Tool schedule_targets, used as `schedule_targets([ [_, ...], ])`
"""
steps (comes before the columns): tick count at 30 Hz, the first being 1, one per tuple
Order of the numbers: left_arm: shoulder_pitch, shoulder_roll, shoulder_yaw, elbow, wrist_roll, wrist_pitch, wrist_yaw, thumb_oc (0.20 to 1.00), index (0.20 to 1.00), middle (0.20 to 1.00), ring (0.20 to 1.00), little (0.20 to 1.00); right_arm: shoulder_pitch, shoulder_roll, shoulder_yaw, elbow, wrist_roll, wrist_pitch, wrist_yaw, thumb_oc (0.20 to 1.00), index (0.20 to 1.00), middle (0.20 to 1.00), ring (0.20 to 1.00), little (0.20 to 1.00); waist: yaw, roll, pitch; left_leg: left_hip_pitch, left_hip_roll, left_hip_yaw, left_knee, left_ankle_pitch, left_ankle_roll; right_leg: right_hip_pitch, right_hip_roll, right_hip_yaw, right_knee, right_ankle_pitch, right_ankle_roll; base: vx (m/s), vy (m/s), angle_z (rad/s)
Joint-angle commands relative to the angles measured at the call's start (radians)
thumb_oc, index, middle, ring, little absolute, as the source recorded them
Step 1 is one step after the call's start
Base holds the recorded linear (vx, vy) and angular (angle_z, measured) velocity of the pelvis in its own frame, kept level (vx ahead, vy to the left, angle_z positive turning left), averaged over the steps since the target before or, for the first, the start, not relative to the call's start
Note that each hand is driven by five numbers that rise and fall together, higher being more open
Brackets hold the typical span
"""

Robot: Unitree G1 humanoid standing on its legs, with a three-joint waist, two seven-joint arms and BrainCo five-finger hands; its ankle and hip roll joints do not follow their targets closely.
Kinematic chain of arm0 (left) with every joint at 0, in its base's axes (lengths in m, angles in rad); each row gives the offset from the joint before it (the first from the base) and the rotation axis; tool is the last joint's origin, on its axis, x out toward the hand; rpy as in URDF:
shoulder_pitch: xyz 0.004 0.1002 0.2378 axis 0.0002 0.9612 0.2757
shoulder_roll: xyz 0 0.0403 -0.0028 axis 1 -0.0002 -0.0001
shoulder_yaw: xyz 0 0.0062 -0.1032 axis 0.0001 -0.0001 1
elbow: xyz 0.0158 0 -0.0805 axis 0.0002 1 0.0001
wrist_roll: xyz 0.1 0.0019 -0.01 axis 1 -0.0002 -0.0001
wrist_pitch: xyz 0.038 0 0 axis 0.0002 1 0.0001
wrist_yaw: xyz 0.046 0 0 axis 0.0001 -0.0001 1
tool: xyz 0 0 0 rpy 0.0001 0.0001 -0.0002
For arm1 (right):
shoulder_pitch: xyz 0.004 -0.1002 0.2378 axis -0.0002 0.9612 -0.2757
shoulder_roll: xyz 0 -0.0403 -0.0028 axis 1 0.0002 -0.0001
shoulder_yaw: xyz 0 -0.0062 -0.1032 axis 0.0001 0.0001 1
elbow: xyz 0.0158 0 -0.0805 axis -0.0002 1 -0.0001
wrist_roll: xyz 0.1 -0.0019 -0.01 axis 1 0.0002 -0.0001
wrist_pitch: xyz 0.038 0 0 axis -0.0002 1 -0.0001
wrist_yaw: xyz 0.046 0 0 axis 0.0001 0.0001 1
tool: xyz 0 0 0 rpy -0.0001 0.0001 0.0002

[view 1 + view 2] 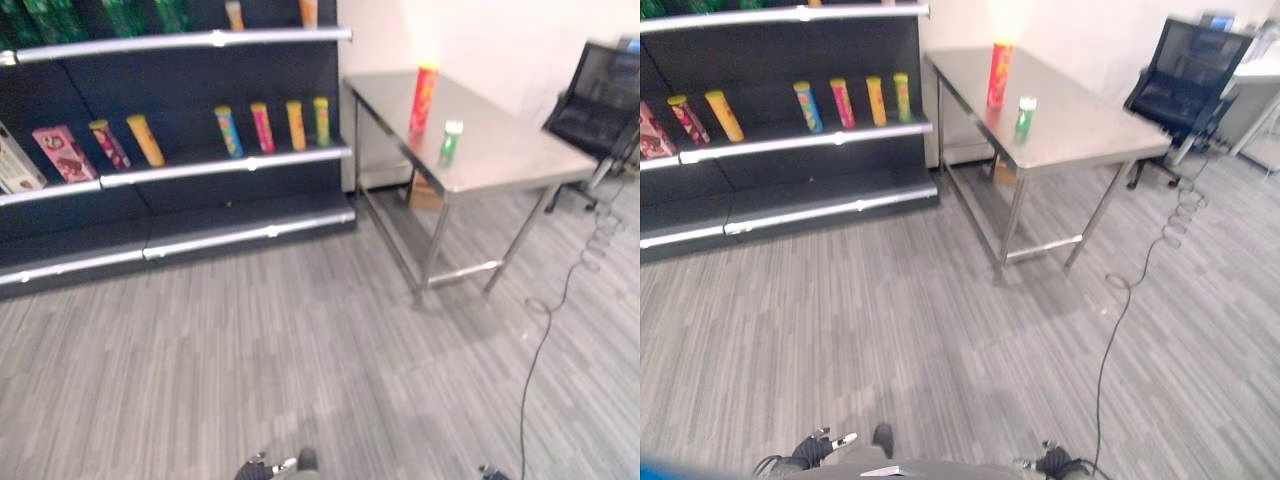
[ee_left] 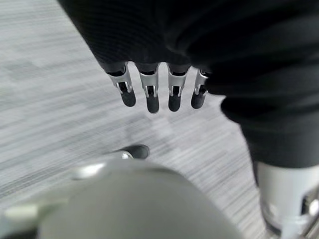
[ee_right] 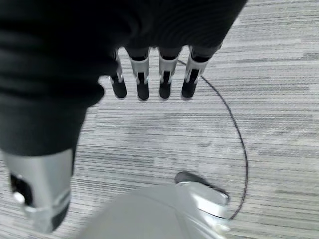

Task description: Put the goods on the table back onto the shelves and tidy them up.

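Grey floor, steel table [image 1: 520, 160] at 2 o'clock holding tall red can [image 1: 423, 98] and small green can [image 1: 450, 142], shelves [image 1: 200, 165] at 11; left hand [image 2: 159, 92], right hand [image 3: 152, 79] hang slack-fingered, empty; rushed reach risks toppling the tall can.

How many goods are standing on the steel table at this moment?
2. A tall red can stands near the middle of the table's left edge, and a shorter green can stands in front of it, nearer the front edge. Nothing seems hidden there.
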Motion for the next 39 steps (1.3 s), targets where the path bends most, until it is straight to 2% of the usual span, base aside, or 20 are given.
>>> schedule_targets([
  [1, -0.022, 0.004, 0.004, -0.04, 0.003, -0.019, -0.004, 1.0, 1.0, 1.0, 1.0, 1.0, -0.057, -0.032, -0.013, -0.086, 0.005, -0.02, 0.003, 1.0, 1.0, 1.0, 1.0, 1.0, 0.0, -0.01, 0.036, -0.09, -0.063, 0.009, 0.005, 0.026, 0.059, 0.085, -0.109, 0.031, 0.121, 0.348, 0.061, 0.31, 0.228, -0.44],
  [3, -0.032, 0.014, 0.0, -0.048, 0.004, -0.019, 0.0, 1.0, 1.0, 1.0, 1.0, 1.0, -0.06, -0.036, -0.023, -0.096, 0.013, -0.019, 0.001, 1.0, 1.0, 1.0, 1.0, 1.0, -0.014, 0.005, 0.053, -0.036, -0.087, 0.014, 0.009, -0.008, 0.095, -0.004, -0.14, 0.009, 0.281, 0.481, 0.041, 0.23, 0.211, -0.19],
  [5, -0.037, 0.017, -0.005, -0.051, 0.008, -0.017, -0.001, 1.0, 1.0, 1.0, 1.0, 1.0, -0.059, -0.037, -0.028, -0.101, 0.015, -0.021, 0.0, 1.0, 1.0, 1.0, 1.0, 1.0, -0.019, 0.013, 0.062, -0.008, -0.099, 0.02, 0.003, -0.025, 0.108, -0.032, -0.157, -0.015, 0.32, 0.505, 0.035, 0.24, 0.193, 0.01],
  [6, -0.048, 0.018, -0.016, -0.054, 0.016, -0.016, -0.004, 1.0, 1.0, 1.0, 1.0, 1.0, -0.059, -0.036, -0.025, -0.104, 0.014, -0.022, -0.003, 1.0, 1.0, 1.0, 1.0, 1.0, -0.039, 0.039, 0.072, 0.044, -0.092, 0.022, -0.008, -0.054, 0.112, -0.11, -0.158, -0.083, 0.347, 0.403, 0.012, 0.48, 0.238, 0.11],
  [7, -0.057, 0.019, -0.027, -0.055, 0.026, -0.019, -0.004, 1.0, 1.0, 1.0, 1.0, 1.0, -0.056, -0.037, -0.018, -0.102, 0.012, -0.021, 0.001, 1.0, 1.0, 1.0, 1.0, 1.0, -0.062, 0.055, 0.087, 0.084, -0.088, 0.005, -0.01, -0.072, 0.105, -0.15, -0.113, -0.115, 0.265, 0.264, 0.002, 0.38, 0.153, 0.03],
  [8, -0.058, 0.018, -0.027, -0.055, 0.026, -0.019, -0.004, 1.0, 1.0, 1.0, 1.0, 1.0, -0.056, -0.037, -0.018, -0.102, 0.012, -0.021, 0.001, 1.0, 1.0, 1.0, 1.0, 1.0, -0.062, 0.056, 0.086, 0.083, -0.087, 0.005, -0.009, -0.072, 0.105, -0.151, -0.111, -0.115, 0.262, 0.266, 0.001, 0.25, 0.016, -0.2],
  [10, -0.08, 0.017, -0.046, -0.064, 0.035, -0.022, 0.001, 1.0, 1.0, 1.0, 1.0, 1.0, -0.063, -0.038, -0.01, -0.092, 0.014, -0.018, 0.002, 1.0, 1.0, 1.0, 1.0, 1.0, -0.09, 0.057, 0.113, 0.133, -0.091, -0.018, -0.027, -0.092, 0.098, -0.193, -0.041, -0.1, 0.123, 0.22, 0.018, 0.2, -0.042, 0.09],
  [12, -0.098, 0.016, -0.051, -0.074, 0.038, -0.035, 0.008, 1.0, 1.0, 1.0, 1.0, 1.0, -0.062, -0.039, -0.003, -0.061, 0.015, -0.013, 0.002, 1.0, 1.0, 1.0, 1.0, 1.0, -0.114, 0.042, 0.133, 0.2, -0.12, -0.045, -0.045, -0.13, 0.094, -0.225, 0.033, -0.038, -0.131, 0.277, 0.058, 0.36, -0.05, 0.55],
  [15, -0.108, 0.01, -0.044, -0.058, 0.056, -0.029, 0.005, 1.0, 1.0, 1.0, 1.0, 1.0, -0.054, -0.03, 0.002, -0.049, -0.002, -0.003, -0.001, 1.0, 1.0, 1.0, 1.0, 1.0, -0.134, 0.028, 0.147, 0.249, -0.146, -0.099, -0.053, -0.157, 0.089, -0.28, 0.063, -0.012, -0.285, 0.345, 0.094, 0.32, -0.05, 0.49],
  [19, -0.07, -0.018, -0.064, -0.006, 0.134, -0.018, -0.012, 1.0, 1.0, 1.0, 1.0, 1.0, -0.038, -0.041, -0.006, -0.046, -0.015, -0.003, 0.006, 1.0, 1.0, 1.0, 1.0, 1.0, -0.144, 0.027, 0.115, 0.32, -0.16, -0.126, -0.07, -0.217, 0.089, -0.278, 0.052, -0.033, -0.312, 0.394, 0.085, 0.39, -0.081, 0.4],
  [23, -0.055, -0.041, -0.072, 0.007, 0.149, -0.012, -0.015, 1.0, 1.0, 1.0, 1.0, 1.0, -0.034, -0.051, -0.006, -0.036, -0.027, -0.003, 0.01, 1.0, 1.0, 1.0, 1.0, 1.0, -0.152, 0.045, 0.098, 0.341, -0.141, -0.142, -0.049, -0.245, 0.08, -0.261, 0.061, -0.05, -0.29, 0.408, 0.067, 0.31, -0.124, 0.27],
  [27, -0.058, -0.05, -0.077, -0.006, 0.132, -0.013, -0.015, 1.0, 1.0, 1.0, 1.0, 1.0, -0.033, -0.062, -0.009, -0.045, -0.021, -0.011, 0.014, 1.0, 1.0, 1.0, 1.0, 1.0, -0.159, 0.064, 0.09, 0.326, -0.115, -0.155, 0.008, -0.206, 0.045, -0.247, 0.08, -0.051, -0.259, 0.389, 0.041, 0.28, -0.19, 0.2],
  [28, -0.067, -0.05, -0.074, -0.023, 0.104, -0.015, -0.013, 1.0, 1.0, 1.0, 1.0, 1.0, -0.033, -0.07, -0.014, -0.054, -0.006, -0.018, 0.016, 1.0, 1.0, 1.0, 1.0, 1.0, -0.16, 0.077, 0.078, 0.303, -0.09, -0.162, 0.097, -0.132, -0.01, -0.215, 0.099, -0.061, -0.238, 0.341, 0.007, 0.28, -0.213, 0.08],
  [29, -0.067, -0.05, -0.074, -0.023, 0.104, -0.015, -0.013, 1.0, 1.0, 1.0, 1.0, 1.0, -0.033, -0.07, -0.014, -0.054, -0.006, -0.018, 0.016, 1.0, 1.0, 1.0, 1.0, 1.0, -0.16, 0.077, 0.078, 0.302, -0.089, -0.163, 0.098, -0.133, -0.01, -0.215, 0.099, -0.062, -0.238, 0.34, 0.007, 0.36, -0.27, 0.15],
  [30, -0.068, -0.051, -0.072, -0.029, 0.091, -0.015, -0.014, 1.0, 1.0, 1.0, 1.0, 1.0, -0.034, -0.071, -0.016, -0.053, 0.0, -0.018, 0.015, 1.0, 1.0, 1.0, 1.0, 1.0, -0.161, 0.08, 0.075, 0.287, -0.082, -0.157, 0.145, -0.099, -0.035, -0.196, 0.102, -0.065, -0.236, 0.321, -0.004, 0.21, -0.153, 0.22],
  [31, -0.07, -0.049, -0.069, -0.033, 0.079, -0.013, -0.013, 1.0, 1.0, 1.0, 1.0, 1.0, -0.035, -0.074, -0.019, -0.055, 0.005, -0.021, 0.015, 1.0, 1.0, 1.0, 1.0, 1.0, -0.165, 0.079, 0.073, 0.26, -0.07, -0.144, 0.231, -0.045, -0.071, -0.172, 0.108, -0.064, -0.226, 0.298, -0.021, 0.27, -0.198, 0.16],
  [34, -0.068, -0.041, -0.068, -0.049, 0.062, -0.011, -0.016, 1.0, 1.0, 1.0, 1.0, 1.0, -0.031, -0.08, -0.025, -0.067, 0.022, -0.024, 0.011, 1.0, 1.0, 1.0, 1.0, 1.0, -0.157, 0.061, 0.085, 0.141, -0.061, -0.111, 0.533, 0.056, -0.108, -0.1, 0.108, -0.048, -0.22, 0.243, -0.051, 0.25, -0.197, 0.15],
  [36, -0.07, -0.035, -0.061, -0.061, 0.045, -0.01, -0.011, 1.0, 1.0, 1.0, 1.0, 1.0, -0.033, -0.085, -0.023, -0.08, 0.035, -0.024, 0.01, 1.0, 1.0, 1.0, 1.0, 1.0, -0.143, 0.04, 0.1, 0.075, -0.061, -0.078, 0.683, 0.082, -0.093, -0.056, 0.105, -0.03, -0.219, 0.224, -0.072, 0.25, -0.185, -0.07],
  [38, -0.069, -0.034, -0.059, -0.061, 0.044, -0.008, -0.009, 1.0, 1.0, 1.0, 1.0, 1.0, -0.03, -0.086, -0.022, -0.08, 0.034, -0.02, 0.007, 1.0, 1.0, 1.0, 1.0, 1.0, -0.135, 0.034, 0.105, 0.042, -0.051, -0.06, 0.726, 0.07, -0.077, -0.036, 0.106, -0.023, -0.216, 0.212, -0.081, 0.27, -0.116, -0.23],
  [39, -0.055, -0.034, -0.042, -0.06, 0.013, -0.013, -0.015, 1.0, 1.0, 1.0, 1.0, 1.0, -0.023, -0.084, -0.014, -0.09, 0.041, -0.02, 0.008, 1.0, 1.0, 1.0, 1.0, 1.0, -0.104, 0.021, 0.108, -0.06, -0.047, -0.032, 0.66, -0.003, -0.022, 0.017, 0.101, -0.006, -0.216, 0.188, -0.087, 0.29, -0.076, -0.33],
])
